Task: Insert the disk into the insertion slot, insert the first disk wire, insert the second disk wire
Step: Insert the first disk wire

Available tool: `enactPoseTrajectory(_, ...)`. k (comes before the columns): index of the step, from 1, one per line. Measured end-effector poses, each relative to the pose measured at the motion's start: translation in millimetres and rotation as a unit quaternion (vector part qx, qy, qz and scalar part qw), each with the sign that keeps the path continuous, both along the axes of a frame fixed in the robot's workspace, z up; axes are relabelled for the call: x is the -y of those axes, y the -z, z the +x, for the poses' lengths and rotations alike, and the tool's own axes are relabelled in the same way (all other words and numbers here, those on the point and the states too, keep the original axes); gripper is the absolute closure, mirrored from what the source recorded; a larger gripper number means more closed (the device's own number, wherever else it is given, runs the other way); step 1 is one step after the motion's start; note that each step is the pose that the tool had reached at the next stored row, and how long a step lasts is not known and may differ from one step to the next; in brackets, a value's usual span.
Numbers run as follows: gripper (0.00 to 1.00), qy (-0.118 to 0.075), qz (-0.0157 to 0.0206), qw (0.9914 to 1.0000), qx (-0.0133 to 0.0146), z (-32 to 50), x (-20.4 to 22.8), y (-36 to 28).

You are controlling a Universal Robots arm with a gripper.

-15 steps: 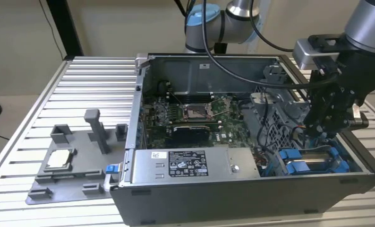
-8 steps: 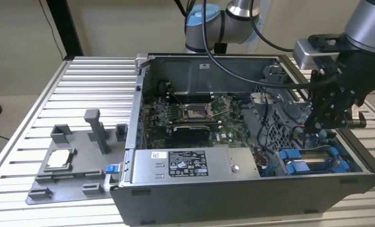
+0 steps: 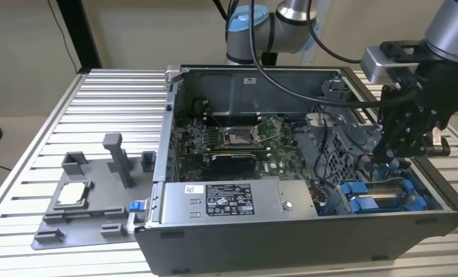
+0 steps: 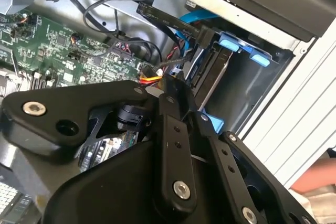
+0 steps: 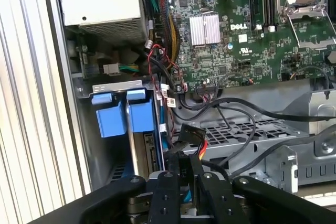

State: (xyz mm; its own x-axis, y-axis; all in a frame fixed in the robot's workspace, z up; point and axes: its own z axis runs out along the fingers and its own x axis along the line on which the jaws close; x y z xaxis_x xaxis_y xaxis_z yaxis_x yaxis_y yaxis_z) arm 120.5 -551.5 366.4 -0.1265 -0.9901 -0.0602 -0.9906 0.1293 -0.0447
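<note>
The disk (image 3: 367,199) looks seated in the insertion slot (image 5: 118,84) at the exterior view's right, while the gripper (image 5: 192,168) is clamped on a disk wire plug (image 5: 191,139), apparently not yet plugged in.

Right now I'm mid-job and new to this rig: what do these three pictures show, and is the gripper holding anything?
The machine is one robot arm whose gripper reaches into an open PC case on a ribbed metal table. The exterior view looks on from off the arm; both wrist views ride on the arm and look past its black fingers into the case. The disk, in its blue carrier, already sits in the insertion slot. The gripper appears shut on a black plug with red and yellow wires, near the disk. On the exterior view's left, a grey fixture tray holding a small silver part lies on the table.
</note>
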Motion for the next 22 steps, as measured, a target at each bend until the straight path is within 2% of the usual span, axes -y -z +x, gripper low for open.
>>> enactPoseTrajectory(2,1.0,0.0,-0.0021,0.99999,-0.0049,3.8,1.1,0.0)
enactPoseTrajectory(5,1.0,0.0,-0.0032,0.99995,-0.0097,10.2,3.3,0.2)
enactPoseTrajectory(8,1.0,0.0,-0.0032,0.99994,-0.0101,11.5,7.3,1.6)
enactPoseTrajectory(14,1.0,0.0,-0.0025,0.99994,-0.0107,12.5,10.1,6.1)
enactPoseTrajectory(16,1.0,0.0,-0.0023,0.99993,-0.0118,14.4,11.6,7.0)
enactPoseTrajectory(22,1.0,0.0,-0.0022,0.99981,-0.0192,22.8,17.5,11.3)
